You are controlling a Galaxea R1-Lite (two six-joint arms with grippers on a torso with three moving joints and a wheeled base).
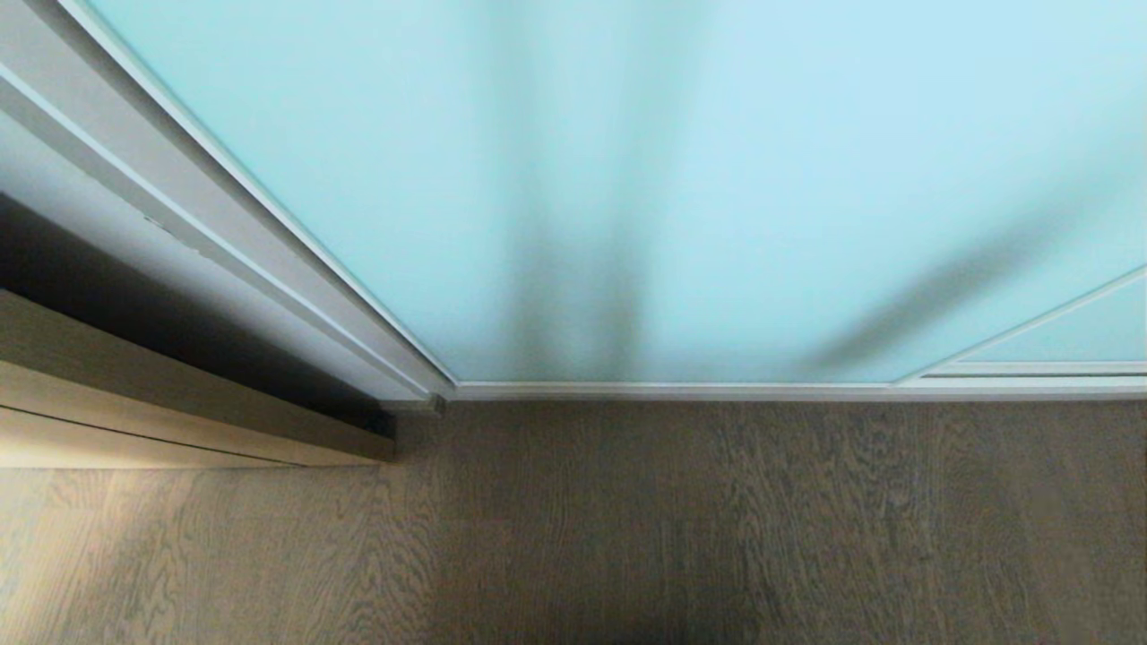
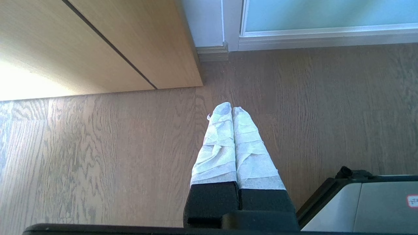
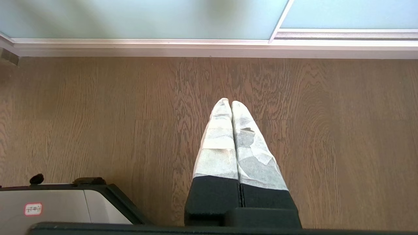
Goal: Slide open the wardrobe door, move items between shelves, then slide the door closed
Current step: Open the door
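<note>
The sliding wardrobe door [image 1: 699, 179], frosted pale aqua glass in a thin white frame, fills the upper head view and stands shut down to its floor rail. A second glass panel [image 1: 1066, 336] overlaps it at the lower right. Neither arm shows in the head view. My left gripper [image 2: 232, 107] hangs over the floor, its tape-wrapped fingers pressed together and empty. My right gripper [image 3: 231, 102] hangs the same way, shut and empty, with the door [image 3: 140, 18] ahead of it. The items and the shelves are hidden behind the door.
A light wood cabinet [image 1: 161, 394] stands to the left of the door, also in the left wrist view [image 2: 98, 42]. Grey wood-grain floor [image 1: 717, 520] lies in front. Part of my own base [image 3: 55, 205] shows beside each gripper.
</note>
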